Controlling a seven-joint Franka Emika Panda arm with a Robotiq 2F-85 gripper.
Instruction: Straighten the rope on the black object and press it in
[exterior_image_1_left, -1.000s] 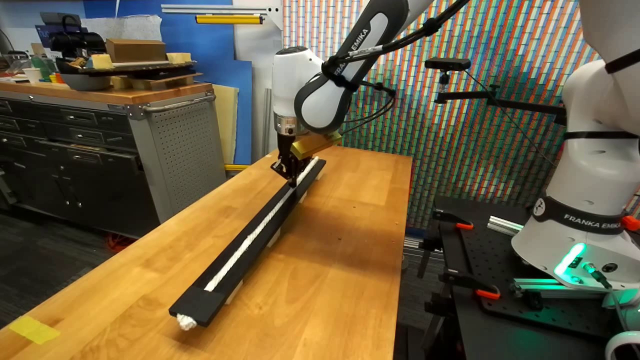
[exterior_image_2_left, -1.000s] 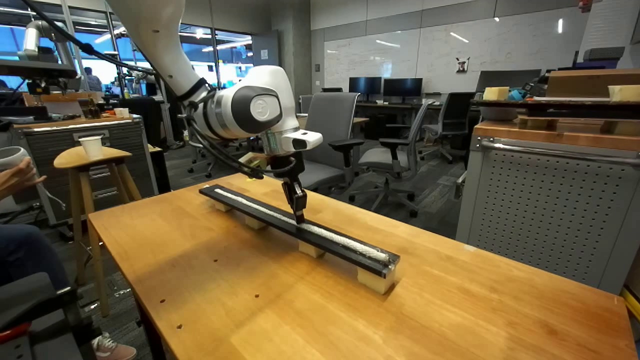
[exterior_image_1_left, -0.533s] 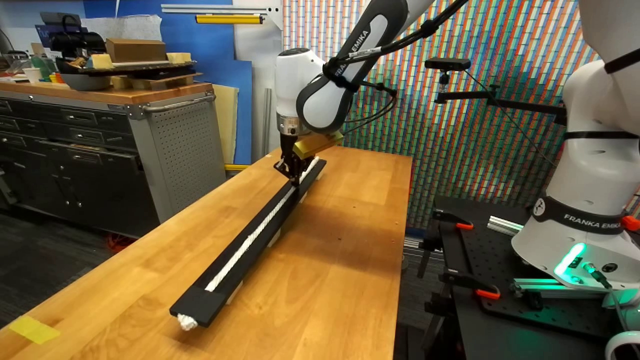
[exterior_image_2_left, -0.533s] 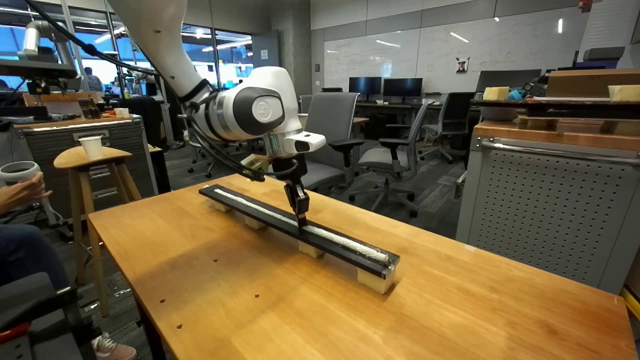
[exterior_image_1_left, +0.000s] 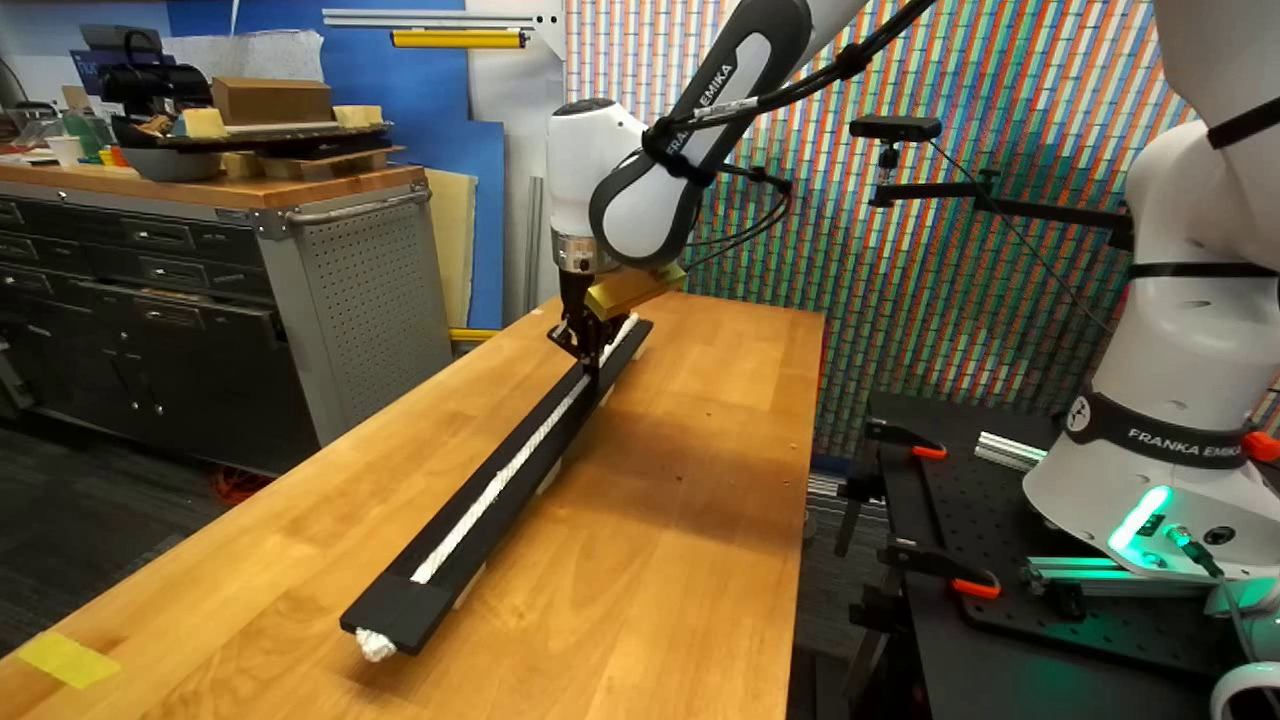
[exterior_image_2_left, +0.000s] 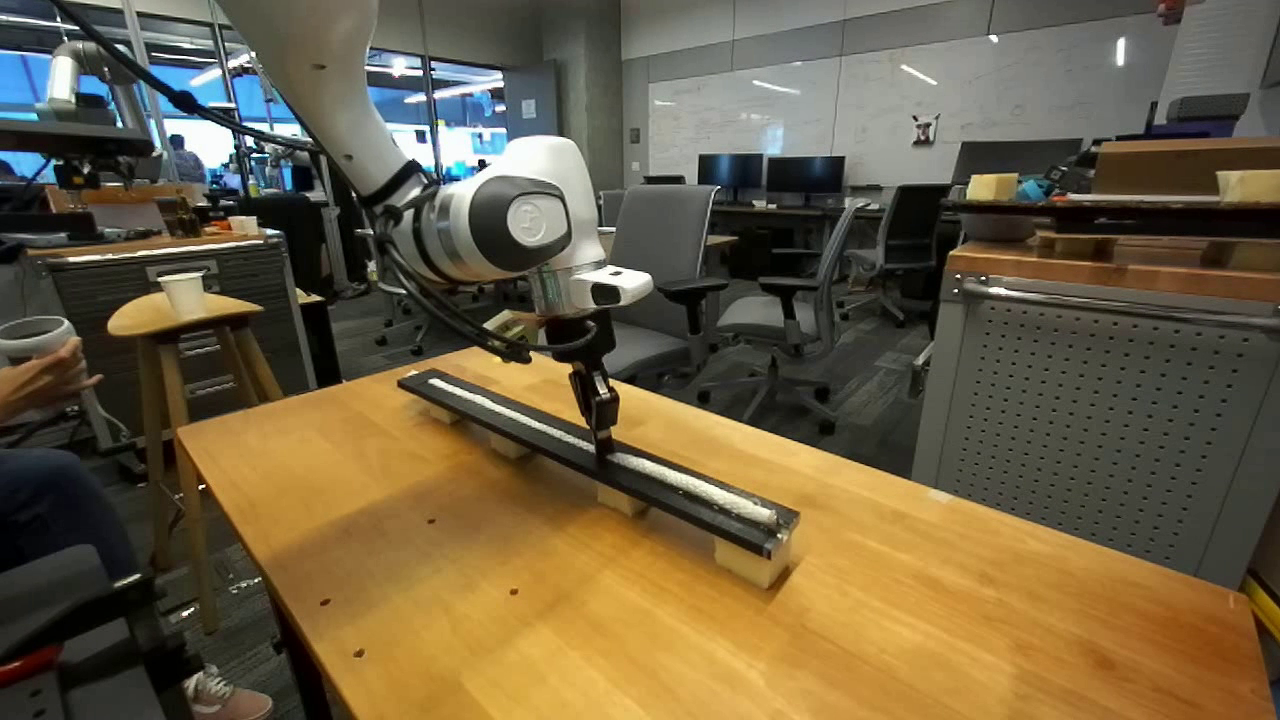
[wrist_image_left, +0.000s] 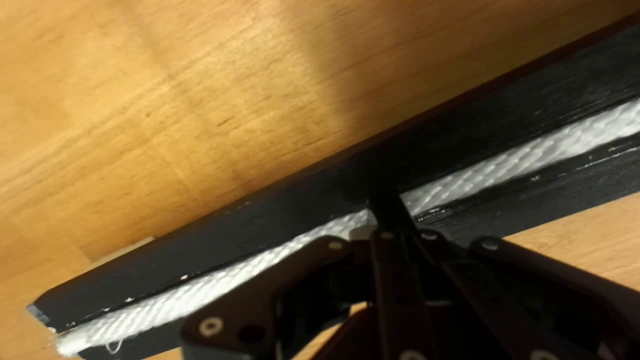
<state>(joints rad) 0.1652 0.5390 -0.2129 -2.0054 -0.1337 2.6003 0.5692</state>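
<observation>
- Currently, in an exterior view, the gripper (exterior_image_1_left: 591, 368) stands near upright over the rope (exterior_image_1_left: 501, 480), its jaws pressed together and nothing seen pinched between them. The rope lies straight along the black bar (exterior_image_1_left: 521, 483), passing under a dark cap (exterior_image_1_left: 410, 600) at the near end. The gripper is nearer the far, uncapped end; the greater length of rope lies on the capped side.
- In an exterior view, the bar is raised off the table (exterior_image_2_left: 600, 640) on pale blocks (exterior_image_2_left: 752, 562). The arm (exterior_image_2_left: 515, 220), the only one over the bar, extends from the upper left. The gripper, slightly tilted as seen here, ends on the rope's line, with rope showing on both sides of it.
- In the wrist view, the joined fingers (wrist_image_left: 392, 215) stand on the rope, apparently touching it. The rope's long axis runs from its bare end at lower left to upper right, where it leaves view. The contact is hidden, so how deep the rope is seated there cannot be told. Judgement: pressing in is the step in hand; the next stroke should follow that diagonal, as a sideways slip would put the fingers on bare bar. Which end to head for is not settled by these views.
</observation>
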